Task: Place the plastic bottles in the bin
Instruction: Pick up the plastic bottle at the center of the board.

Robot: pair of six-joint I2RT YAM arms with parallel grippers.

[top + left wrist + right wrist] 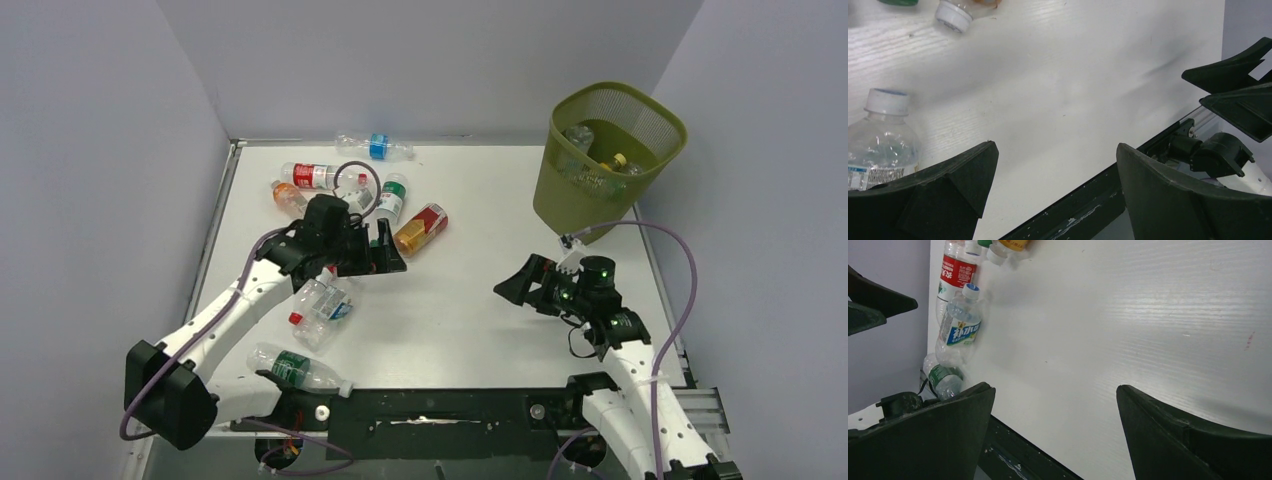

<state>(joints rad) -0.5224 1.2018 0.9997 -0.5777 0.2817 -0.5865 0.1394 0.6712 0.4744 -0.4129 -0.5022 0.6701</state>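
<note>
Between picks, with left gripper (1055, 150) and right gripper (1055, 390) both gaping, empty. Next: grasp clear white-capped plastic bottle (879, 142), drop into olive-green mesh bin (562, 192).

A white, faintly grained tabletop (480, 300) sits boxed in by plain pale grey walls (430, 60) at its far, left and right edges. A black strip (430, 410), possibly a mounting rail, runs along its near edge. Lighting is soft and even.
</note>
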